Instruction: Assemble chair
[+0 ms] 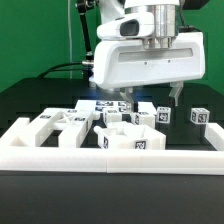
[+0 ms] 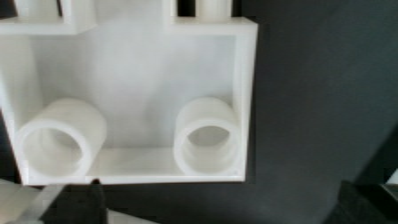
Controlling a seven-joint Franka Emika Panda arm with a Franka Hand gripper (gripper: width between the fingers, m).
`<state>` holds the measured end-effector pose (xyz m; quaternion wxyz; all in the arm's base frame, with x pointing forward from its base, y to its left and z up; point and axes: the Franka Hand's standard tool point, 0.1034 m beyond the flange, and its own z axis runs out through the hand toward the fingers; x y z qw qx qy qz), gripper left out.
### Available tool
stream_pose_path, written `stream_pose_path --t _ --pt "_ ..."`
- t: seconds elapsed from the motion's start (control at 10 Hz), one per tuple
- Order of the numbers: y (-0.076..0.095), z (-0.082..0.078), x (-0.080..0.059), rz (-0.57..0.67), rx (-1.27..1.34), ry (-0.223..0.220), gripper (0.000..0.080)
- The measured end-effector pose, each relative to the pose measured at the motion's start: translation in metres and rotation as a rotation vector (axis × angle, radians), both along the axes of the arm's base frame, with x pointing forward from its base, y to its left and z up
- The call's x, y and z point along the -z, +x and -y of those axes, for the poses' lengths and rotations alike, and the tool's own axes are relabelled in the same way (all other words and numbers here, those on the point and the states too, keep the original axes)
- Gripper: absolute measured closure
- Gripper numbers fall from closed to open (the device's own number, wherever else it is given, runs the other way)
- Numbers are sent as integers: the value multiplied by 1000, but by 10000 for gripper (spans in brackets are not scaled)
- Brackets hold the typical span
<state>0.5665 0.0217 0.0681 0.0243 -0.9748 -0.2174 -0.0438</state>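
Note:
The chair lies as loose white tagged pieces (image 1: 118, 120) on the black table, behind the low white wall. My gripper (image 1: 151, 97) hangs open just above the middle of them, and nothing is between its fingers. In the wrist view a white rimmed slab (image 2: 134, 75) with two short round tubes (image 2: 210, 132) fills most of the picture. It sits beyond my gripper (image 2: 222, 205), apart from both dark fingertips (image 2: 80, 205). Small blocks (image 1: 200, 116) stand at the exterior view's right. A notched piece (image 1: 135, 140) rests close to the wall.
A long low white barrier wall (image 1: 110, 158) runs across the front of the table. The marker board (image 1: 98, 103) lies flat behind the pieces. A larger white piece (image 1: 55, 122) lies at the exterior view's left. Cables hang behind the arm.

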Motion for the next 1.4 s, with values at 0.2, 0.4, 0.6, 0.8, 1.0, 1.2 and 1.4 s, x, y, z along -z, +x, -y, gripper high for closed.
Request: stream_pose_path --t 0.2,0.4,0.6,0.8,1.0,1.2,1.4 --pt "-5 5 17 -7 -30 -1 150" --pt "-8 4 31 -11 -34 0 150" --pt "-13 1 44 -1 -23 1 150" --pt "-18 -1 53 -5 -26 1 150" --pt "-23 -2 57 -4 -27 0 150" --pt "-23 -2 57 -3 -27 0 421" --pt "-23 -2 57 -4 -27 0 558"
